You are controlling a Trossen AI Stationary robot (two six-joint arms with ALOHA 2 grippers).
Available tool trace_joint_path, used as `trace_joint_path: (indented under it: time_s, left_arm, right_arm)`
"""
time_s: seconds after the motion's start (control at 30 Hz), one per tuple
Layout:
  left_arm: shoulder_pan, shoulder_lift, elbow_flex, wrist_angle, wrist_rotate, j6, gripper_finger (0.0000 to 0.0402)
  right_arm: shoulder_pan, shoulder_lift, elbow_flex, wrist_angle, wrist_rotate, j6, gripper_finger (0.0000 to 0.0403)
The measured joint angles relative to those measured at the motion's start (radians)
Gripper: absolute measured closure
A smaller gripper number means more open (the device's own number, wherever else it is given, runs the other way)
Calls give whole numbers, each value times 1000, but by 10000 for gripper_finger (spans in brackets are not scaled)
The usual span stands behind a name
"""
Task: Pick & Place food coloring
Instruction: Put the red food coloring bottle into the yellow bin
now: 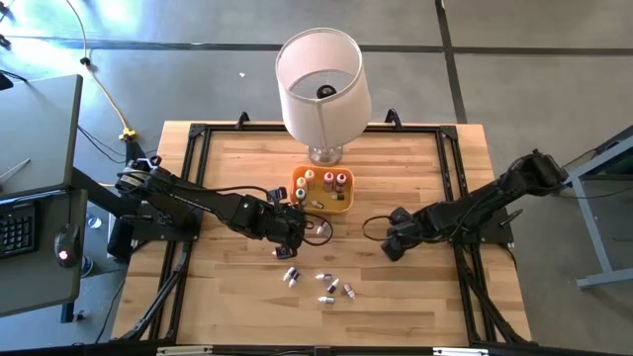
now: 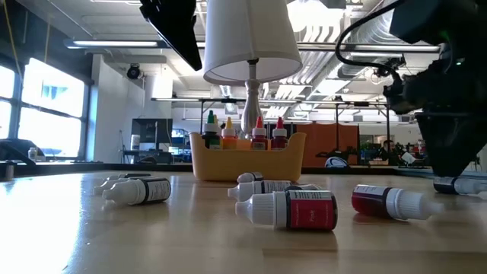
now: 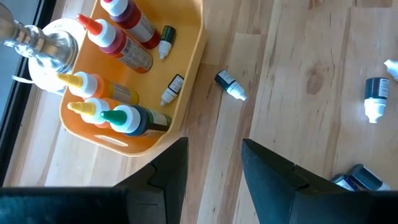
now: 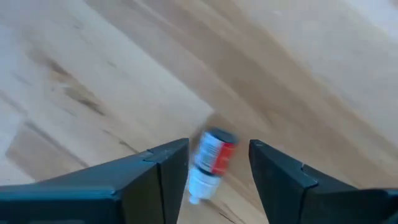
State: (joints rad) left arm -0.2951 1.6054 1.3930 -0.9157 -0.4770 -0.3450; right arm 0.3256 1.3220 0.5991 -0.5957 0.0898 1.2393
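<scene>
A pale wooden bench [image 1: 247, 307] with a black frame along its edges is seen on a grey concrete floor; a desk with a keyboard stands off the left edge, and the low view looks into a lit hall with ducts overhead. A white lampshade [image 1: 320, 81] on a glass foot is set at the middle of the far edge; just in front of it an orange tray [image 1: 340, 208] is placed, holding five upright bottles and two small ones lying flat. The left gripper [image 3: 214, 171] is held over the bench just beside the tray's near left corner, its fingers spread with nothing between them; one food coloring bottle [image 3: 231, 84] lies by the tray's near side. Some five or six more bottles [image 1: 331, 288] are scattered toward the near edge at the middle. The right gripper [image 4: 217, 168] is lowered right of centre, its fingers parted astride a red-labelled bottle [image 4: 212, 159] lying flat; contact cannot be told.
</scene>
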Motion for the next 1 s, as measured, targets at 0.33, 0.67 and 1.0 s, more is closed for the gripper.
trace_joint_path:
  time_s: [0.33, 0.67, 1.0]
  left_arm:
    - [0, 0, 0, -2, 0, 0, 257]
    - [0, -2, 0, -20, -74, -3, 257]
    - [0, -75, 164, -428, -274, -70, 257]
  right_arm:
    - [0, 35, -75, 107, -20, -93, 246]
    - [4, 46, -79, 84, -12, -256, 295]
    - [-37, 68, 18, 167, 58, -266, 333]
